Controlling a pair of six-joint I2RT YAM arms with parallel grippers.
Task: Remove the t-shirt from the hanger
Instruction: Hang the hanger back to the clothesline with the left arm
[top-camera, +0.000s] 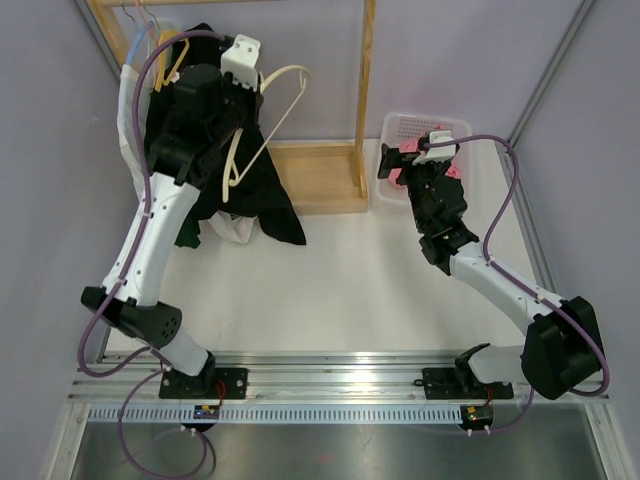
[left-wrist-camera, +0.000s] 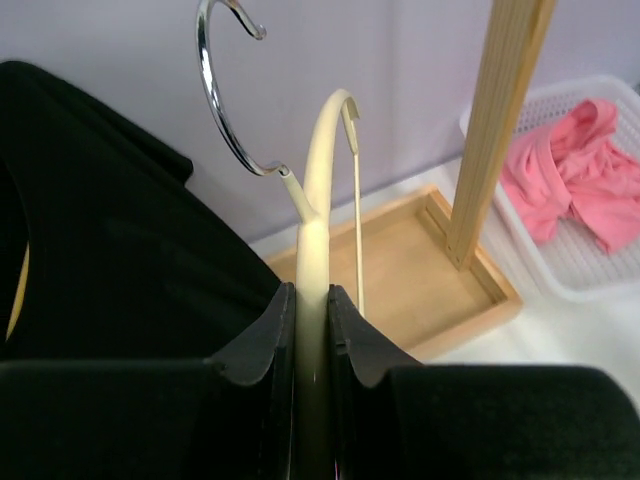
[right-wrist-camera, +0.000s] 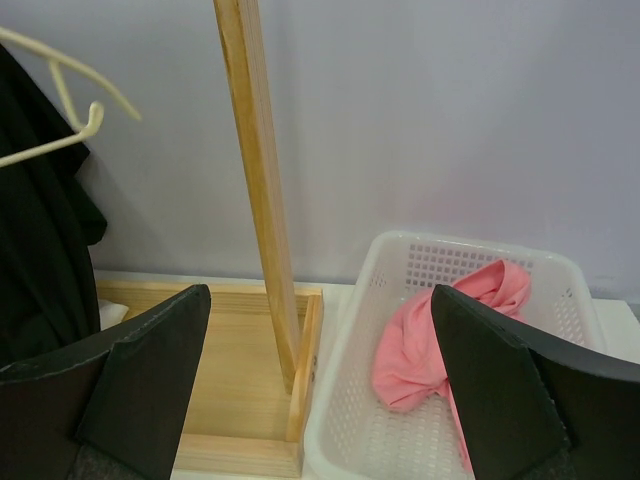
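Note:
A cream hanger (top-camera: 283, 92) with a chrome hook (left-wrist-camera: 214, 100) is off the rail, and my left gripper (left-wrist-camera: 311, 300) is shut on its arm (left-wrist-camera: 318, 200). The hanger's arms show bare. The black t-shirt (top-camera: 262, 205) hangs beside and under it, to the left in the left wrist view (left-wrist-camera: 110, 230), with its hem down on the table. My left gripper (top-camera: 238, 108) is high by the rack's left side. Over at the white basket my right gripper (top-camera: 396, 166) stands open and holds nothing (right-wrist-camera: 320, 330).
A wooden rack has a flat base (top-camera: 320, 175) and an upright post (top-camera: 366, 80) between the two arms. The white basket (top-camera: 398, 125) at the back right holds a pink cloth (right-wrist-camera: 440, 330). Another hanger (top-camera: 176, 55) hangs at the rack's left end.

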